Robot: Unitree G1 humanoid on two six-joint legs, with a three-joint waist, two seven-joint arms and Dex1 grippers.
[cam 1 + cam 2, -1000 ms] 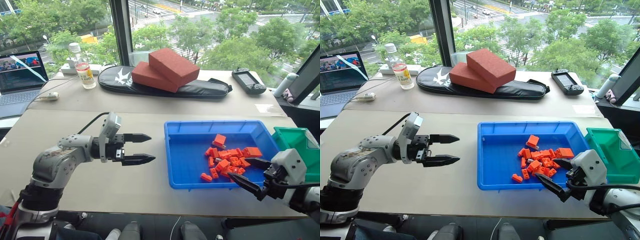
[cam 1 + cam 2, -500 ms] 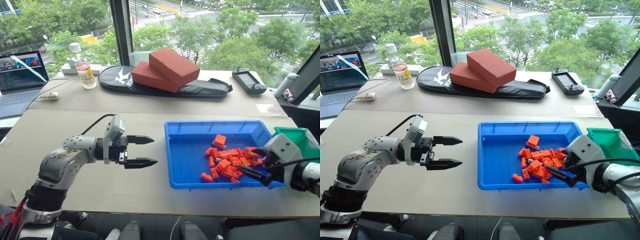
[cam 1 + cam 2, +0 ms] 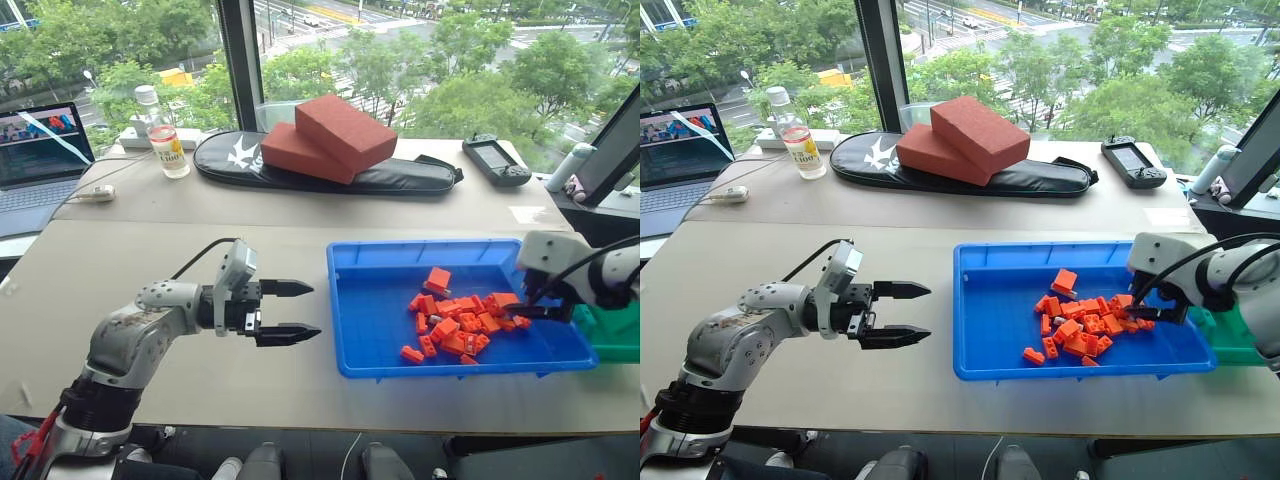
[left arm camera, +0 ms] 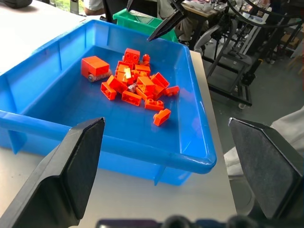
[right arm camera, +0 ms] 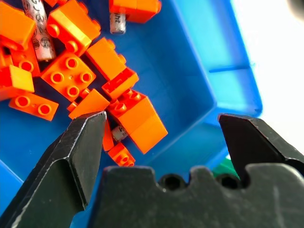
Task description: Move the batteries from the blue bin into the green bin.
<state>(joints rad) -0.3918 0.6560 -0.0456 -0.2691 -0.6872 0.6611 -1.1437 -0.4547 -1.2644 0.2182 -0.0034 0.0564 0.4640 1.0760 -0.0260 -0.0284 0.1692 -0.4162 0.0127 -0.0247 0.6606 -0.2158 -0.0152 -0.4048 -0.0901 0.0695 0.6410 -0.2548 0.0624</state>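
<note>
Looking down from the head views, the right gripper (image 3: 528,308) is seen to have been swung up from the near rim of the blue bin (image 3: 380,368) and across to its right end, where it is now poised over the heap of orange bricks with a few batteries (image 3: 460,322) among them, with its fingers spread wide and nothing held; this is judged to be the approach for a first pick, with no battery yet lifted. The green bin (image 3: 612,335) is found just beyond the blue bin's right end, partly hidden behind the right arm, so a short carry is expected once a piece is taken. The left gripper (image 3: 902,313) has been left much where it was, hanging above the bare desk (image 3: 250,230) to the left of the blue bin, fingers parted and empty. In the left wrist view, the blue bin is seen along its length, the orange bricks and few batteries (image 4: 135,85) clustered toward its far end, the green bin (image 4: 137,20) behind it, and the right gripper's dark fingertips (image 4: 164,26) above the pile. In the right wrist view, the open fingers (image 5: 76,152) are set over the orange bricks and batteries (image 5: 135,116) near the bin's corner, and no contact can be confirmed.
</note>
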